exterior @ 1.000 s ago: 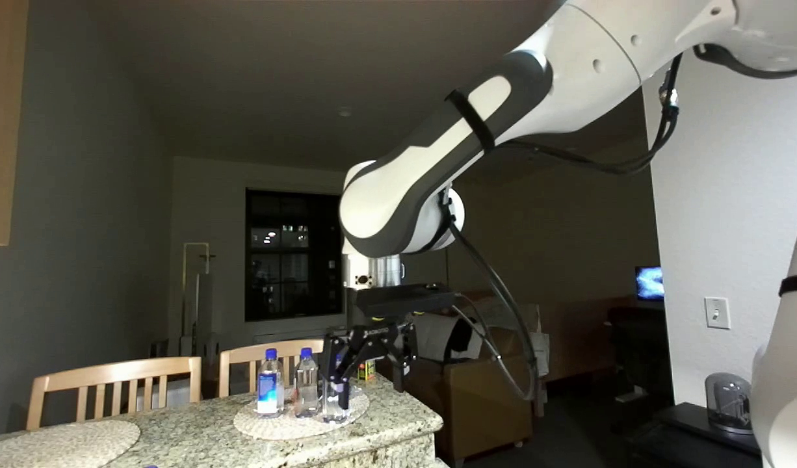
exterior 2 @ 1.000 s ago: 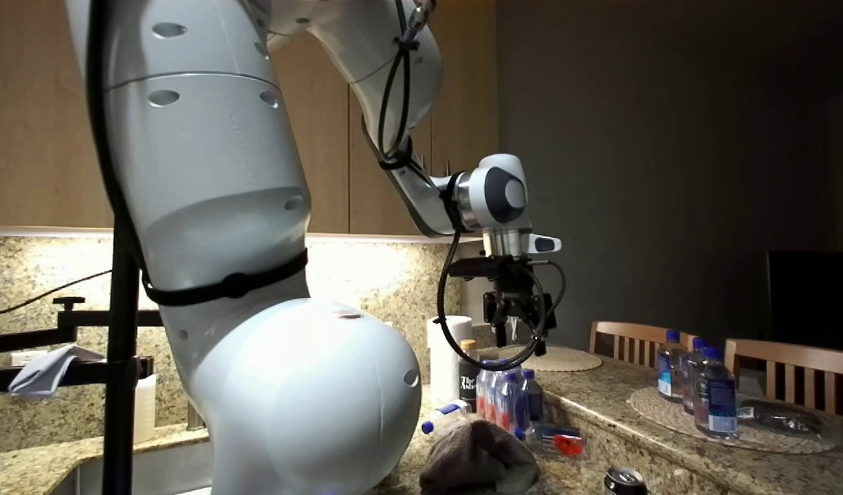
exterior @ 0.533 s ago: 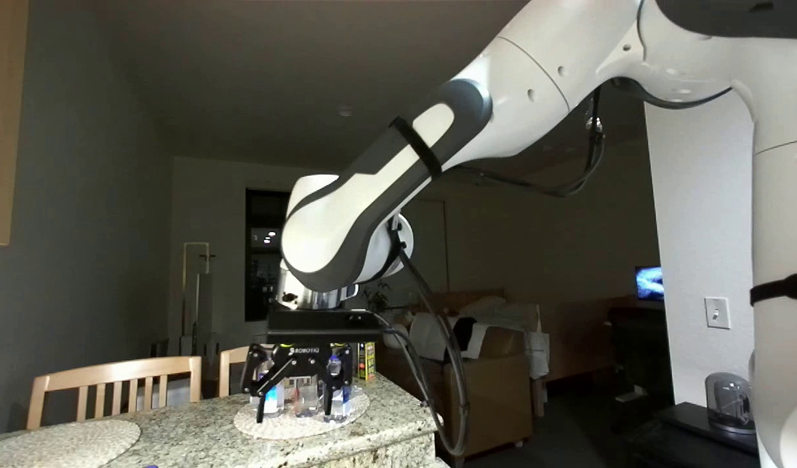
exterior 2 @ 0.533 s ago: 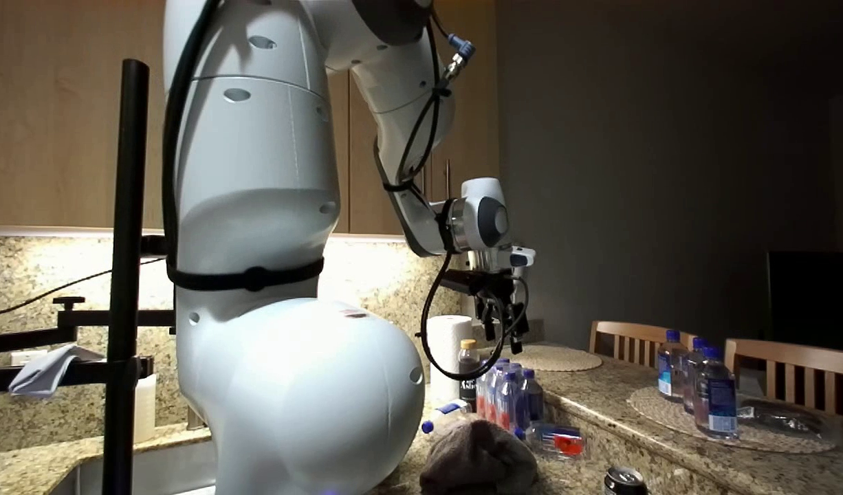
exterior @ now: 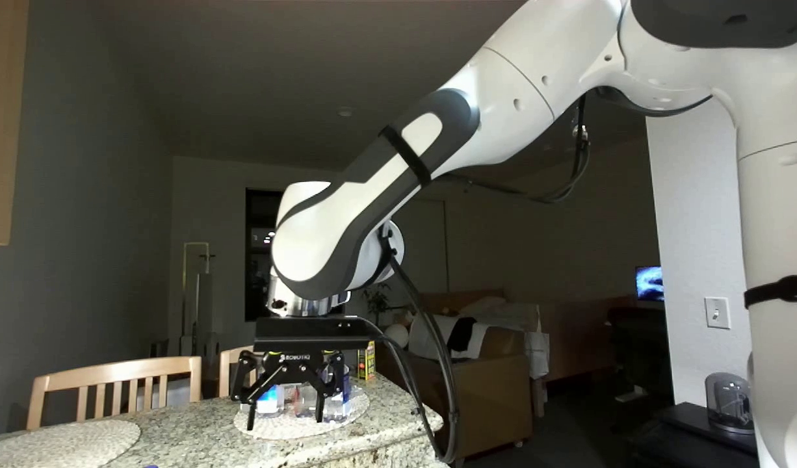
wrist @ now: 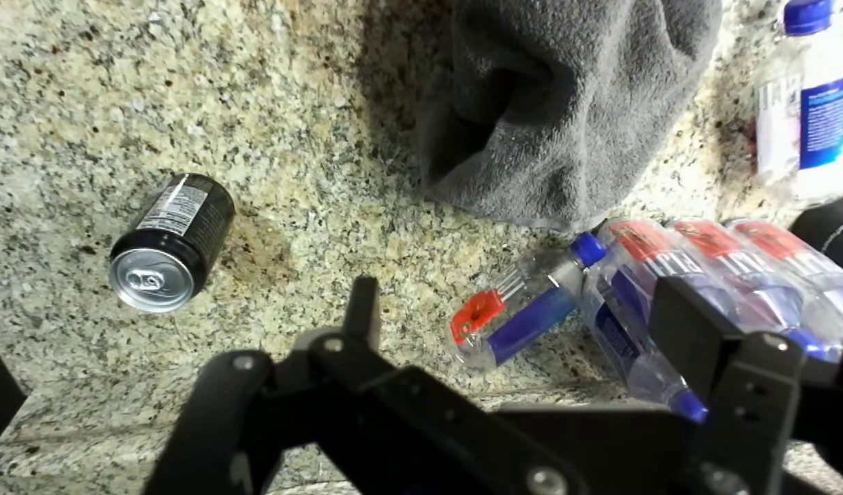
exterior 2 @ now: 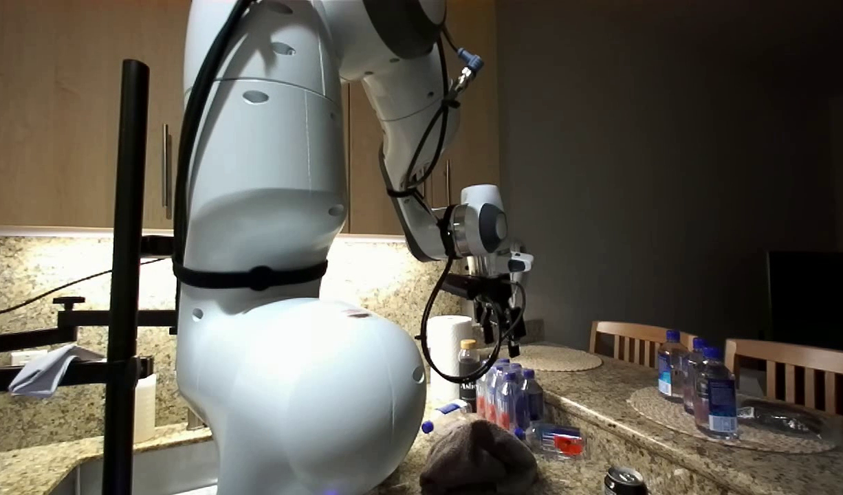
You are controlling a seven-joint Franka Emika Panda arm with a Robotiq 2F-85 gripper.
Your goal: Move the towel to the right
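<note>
My gripper (wrist: 518,316) hangs above the granite counter (wrist: 311,137), its fingers (wrist: 690,330) pointing down and standing well apart, as the wrist view and an exterior view both record. In the wrist view a clear bottle (wrist: 531,323) shows in line with the gap; it lies on its side on the counter, with a red mark and a blue label. Beside its cap is a cluster of bottles (wrist: 710,240), upright in an exterior view and partly hidden from my wrist by one finger.

The towel (wrist: 579,117) is on the counter, near the cluster: grey, crumpled into soft folds, apart from my fingers, and cut by the wrist view's edge. To one side of it a black can (wrist: 181,227) stands upright, well apart; to the other, a blue-capped bottle (wrist: 830,117) lies on its side.

Beyond, in an exterior view, stand a dark bottle (exterior 2: 467,392) with an orange cap and a white paper roll (exterior 2: 452,333). A raised ledge (exterior 2: 600,388) bears a woven mat (exterior 2: 648,412) with three capped bottles (exterior 2: 717,399) upright on it; a clear, crumpled item (exterior 2: 782,419) beside them I cannot identify. Wooden chairs (exterior: 116,372) are behind the ledge in both exterior views. Farthest noted: a sofa (exterior: 489,403) and a lit screen (exterior: 649,283).
</note>
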